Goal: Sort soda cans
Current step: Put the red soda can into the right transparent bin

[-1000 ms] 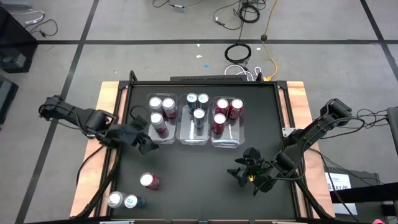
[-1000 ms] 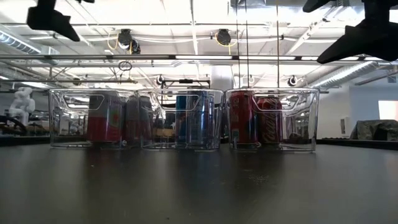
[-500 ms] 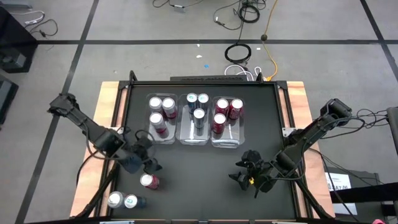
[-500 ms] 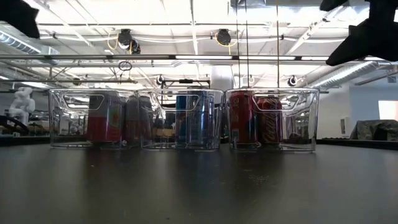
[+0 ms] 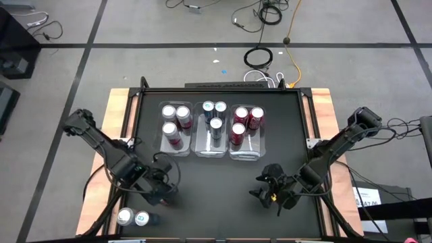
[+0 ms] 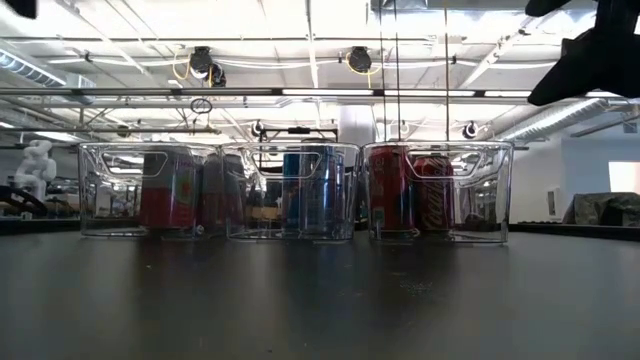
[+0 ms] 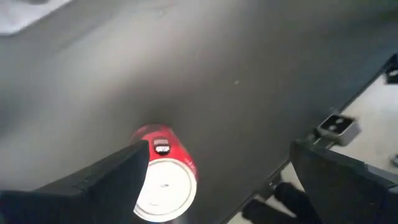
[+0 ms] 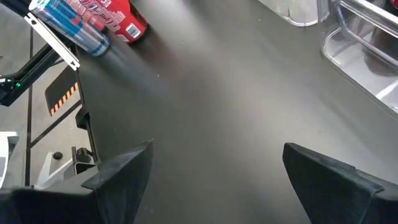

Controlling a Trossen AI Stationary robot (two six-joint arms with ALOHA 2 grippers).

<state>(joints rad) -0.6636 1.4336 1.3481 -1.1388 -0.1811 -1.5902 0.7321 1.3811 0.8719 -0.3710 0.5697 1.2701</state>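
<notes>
A loose red soda can (image 7: 163,180) with a silver top stands upright on the black table. My left gripper (image 7: 217,186) hangs open above it, pointing steeply down, with the can close to one finger. In the high view this gripper (image 5: 158,190) hides the can. Two more soda cans (image 5: 125,217) (image 5: 142,218) stand at the table's near left corner. Three clear bins (image 5: 177,145) (image 5: 214,150) (image 5: 246,150) at the far middle each hold three cans. My right gripper (image 5: 266,190) waits open over the near right part of the table, with nothing between its fingers.
The right wrist view shows a red can (image 8: 124,22) and a silver-blue can (image 8: 74,25) far off at the table's edge, and the bins (image 8: 360,37) to the other side. Bare black table (image 5: 216,196) lies between the two grippers. The table's raised frame (image 5: 125,115) runs along its sides.
My left gripper has swung from beside the left bin toward the table's near edge. It has tipped further down and now hangs over the loose red can. It has stayed open. My right gripper has rolled slightly in place.
</notes>
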